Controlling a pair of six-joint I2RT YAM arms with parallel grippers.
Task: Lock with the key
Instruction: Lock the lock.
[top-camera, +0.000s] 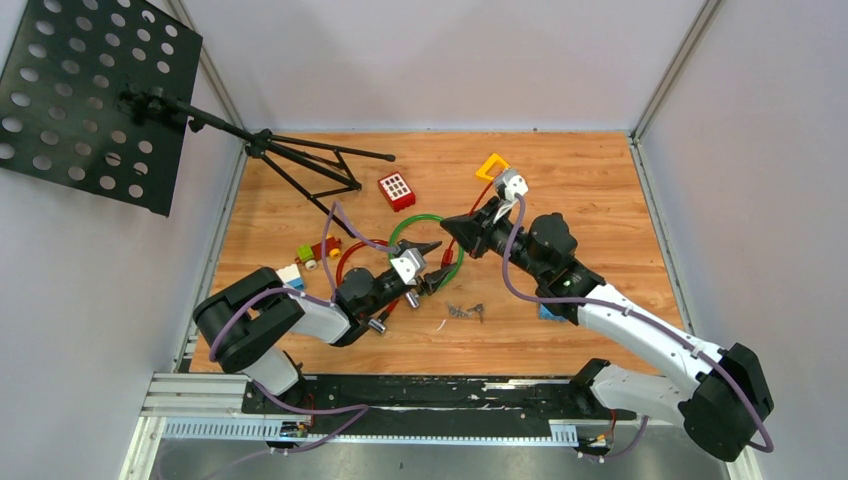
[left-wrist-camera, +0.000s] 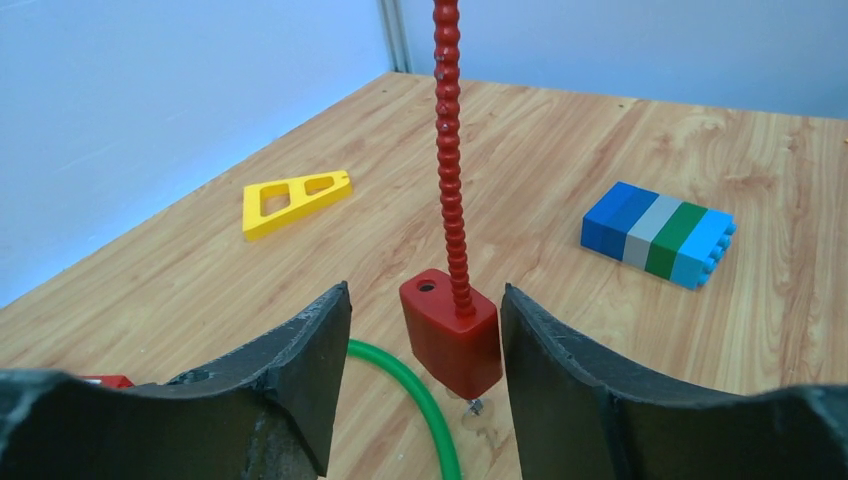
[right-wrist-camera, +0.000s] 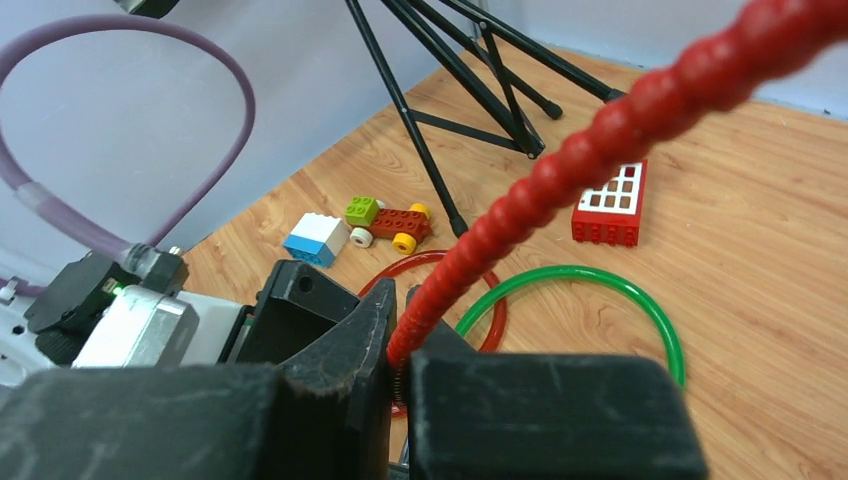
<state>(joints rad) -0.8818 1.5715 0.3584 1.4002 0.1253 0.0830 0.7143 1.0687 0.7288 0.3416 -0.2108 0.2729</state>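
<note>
In the lower centre of the left wrist view, the left gripper (left-wrist-camera: 425, 290) stood part-way open. Its jaws were on either side of the red lock (left-wrist-camera: 450, 335) with a gap on the left side only. The lock was tilted, with a green ring (left-wrist-camera: 415, 395) just beside it. Its red beaded cable (left-wrist-camera: 447, 150) ran up out of the frame. In the right wrist view, the right gripper (right-wrist-camera: 400, 330) was clamped on that cable. In the overhead view, the keys (top-camera: 465, 312) lay on the surface (top-camera: 600, 190) just below centre.

The music stand legs (top-camera: 330, 150) block the bench's (top-camera: 600, 200) far-left corner. The red lock cable (left-wrist-camera: 449, 170) and green ring (right-wrist-camera: 590, 270) crowd the middle; the right side lies open.
</note>
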